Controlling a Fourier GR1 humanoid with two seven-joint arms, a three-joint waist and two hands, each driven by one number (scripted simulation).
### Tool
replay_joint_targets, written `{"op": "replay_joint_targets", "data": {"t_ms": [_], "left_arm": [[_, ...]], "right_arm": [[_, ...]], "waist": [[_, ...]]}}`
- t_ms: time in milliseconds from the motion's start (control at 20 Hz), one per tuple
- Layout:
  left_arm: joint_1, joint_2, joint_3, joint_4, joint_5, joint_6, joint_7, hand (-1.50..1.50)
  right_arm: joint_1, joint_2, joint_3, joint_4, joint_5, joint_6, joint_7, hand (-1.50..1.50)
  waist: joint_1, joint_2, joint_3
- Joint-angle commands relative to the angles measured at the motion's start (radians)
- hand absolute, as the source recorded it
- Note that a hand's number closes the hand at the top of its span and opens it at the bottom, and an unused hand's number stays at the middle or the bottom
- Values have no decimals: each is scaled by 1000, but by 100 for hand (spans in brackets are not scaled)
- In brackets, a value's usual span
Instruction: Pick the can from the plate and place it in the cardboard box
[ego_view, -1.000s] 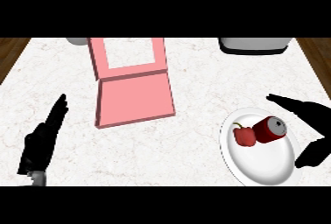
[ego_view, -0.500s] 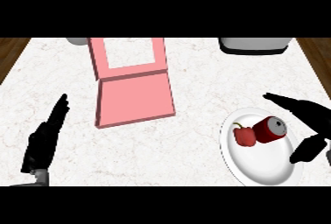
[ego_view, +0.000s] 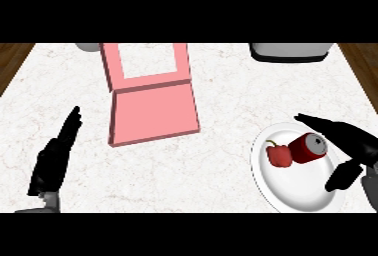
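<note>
Red can (ego_view: 308, 148) on white plate (ego_view: 295, 190), unhidden between spread fingers of right hand (ego_view: 353, 145), plate edge cut off.

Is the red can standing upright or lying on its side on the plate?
Upright: the can stands on the plate beside the red pepper, its grey round end facing up.
</note>
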Motion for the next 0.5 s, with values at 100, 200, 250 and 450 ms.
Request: {"op": "replay_joint_targets", "data": {"t_ms": [100, 200, 250, 450], "left_arm": [[-49, 13, 31, -3, -7, -26, 42, 0], [30, -1, 44, 19, 20, -40, -42, 0], [5, 3, 34, -45, 4, -27, 48, 0], [-28, -18, 18, -9, -14, -16, 39, 0]], "right_arm": [[-53, 48, -19, 65, 5, 58, 16, 150], [-15, 30, -15, -25, 27, 7, -28, 150], [-10, 51, 1, -9, 67, -87, -37, 150], [-44, 53, -8, 33, 140, -224, -62, 150]], "waist": [[2, 0, 0], [1, 0, 0], [2, 0, 0], [2, 1, 0]]}}
